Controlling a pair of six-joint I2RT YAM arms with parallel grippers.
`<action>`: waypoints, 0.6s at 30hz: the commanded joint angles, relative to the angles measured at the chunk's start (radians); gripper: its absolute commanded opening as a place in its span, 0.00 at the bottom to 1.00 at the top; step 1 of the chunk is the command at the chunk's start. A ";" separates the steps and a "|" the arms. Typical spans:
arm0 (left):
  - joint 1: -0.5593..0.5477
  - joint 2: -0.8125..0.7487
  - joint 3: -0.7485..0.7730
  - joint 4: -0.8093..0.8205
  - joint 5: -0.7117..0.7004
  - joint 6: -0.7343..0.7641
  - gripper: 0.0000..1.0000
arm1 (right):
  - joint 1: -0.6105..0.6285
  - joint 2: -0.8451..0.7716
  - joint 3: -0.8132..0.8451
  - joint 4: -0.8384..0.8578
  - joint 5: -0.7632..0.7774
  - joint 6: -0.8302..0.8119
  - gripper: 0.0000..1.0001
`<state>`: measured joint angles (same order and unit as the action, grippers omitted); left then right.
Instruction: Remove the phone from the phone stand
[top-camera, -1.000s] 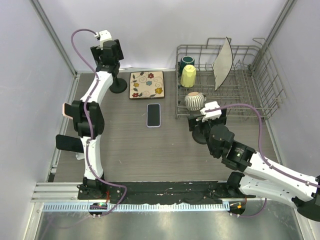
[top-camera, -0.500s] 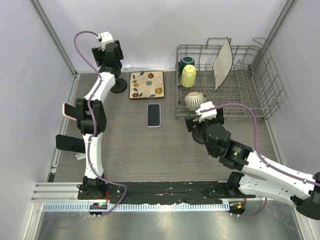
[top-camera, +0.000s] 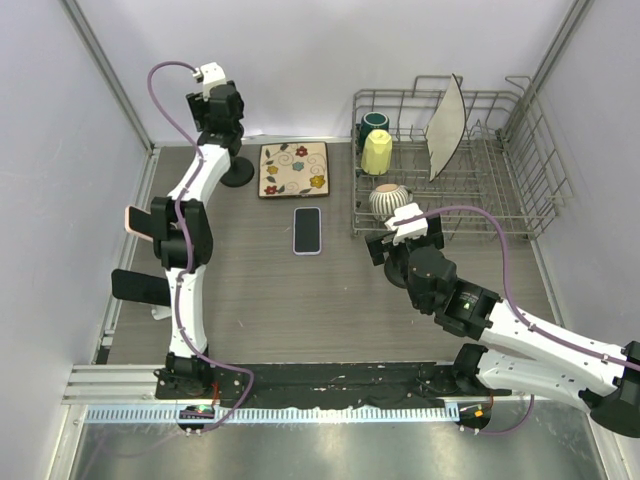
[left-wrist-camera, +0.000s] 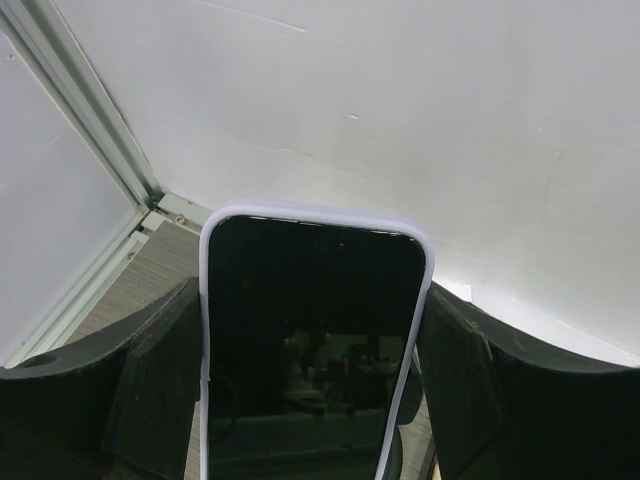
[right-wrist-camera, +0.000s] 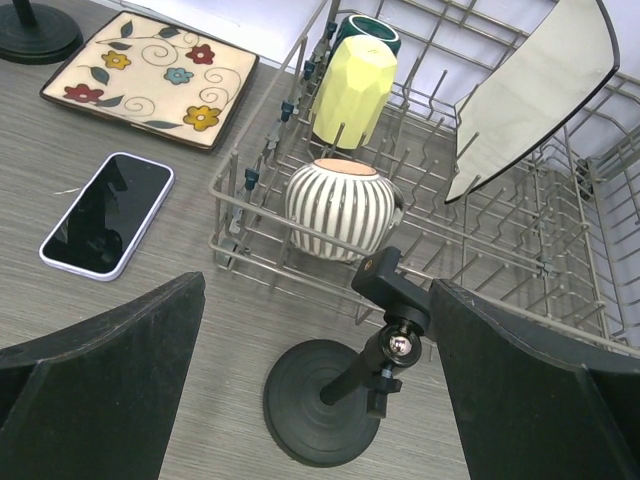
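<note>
A phone (left-wrist-camera: 312, 330) with a dark screen and a pale case stands upright between my left gripper's (left-wrist-camera: 312, 300) fingers, whose pads press its two long edges. From above, the left gripper (top-camera: 222, 118) hangs at the back left over the phone stand, of which only the round black base (top-camera: 237, 172) shows. My right gripper (right-wrist-camera: 318, 300) is open above an empty black stand (right-wrist-camera: 330, 400) beside the dish rack and touches nothing.
A second phone (top-camera: 307, 230) lies flat mid-table, below a flowered square plate (top-camera: 294, 169). The wire dish rack (top-camera: 520, 190) at the back right holds a striped cup (right-wrist-camera: 343, 208), a yellow cup (right-wrist-camera: 354, 92), a dark green cup and an upright plate. Walls stand close behind the left gripper.
The left wrist has shifted slightly over its stand. The right gripper has crept a little to the left.
</note>
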<state>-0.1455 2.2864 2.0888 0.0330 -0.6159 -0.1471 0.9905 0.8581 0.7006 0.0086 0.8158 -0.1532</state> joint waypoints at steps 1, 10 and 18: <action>0.003 -0.070 -0.045 0.047 0.041 -0.022 0.52 | -0.003 0.001 0.002 0.048 -0.006 -0.003 1.00; -0.009 -0.296 -0.231 0.048 0.134 -0.026 0.22 | -0.001 -0.021 0.005 0.027 -0.033 0.021 0.99; -0.025 -0.550 -0.516 -0.010 0.316 -0.057 0.13 | -0.001 -0.053 0.022 0.002 -0.096 0.052 0.99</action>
<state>-0.1608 1.9167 1.6547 -0.0139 -0.4244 -0.1722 0.9905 0.8341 0.7006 -0.0006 0.7605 -0.1268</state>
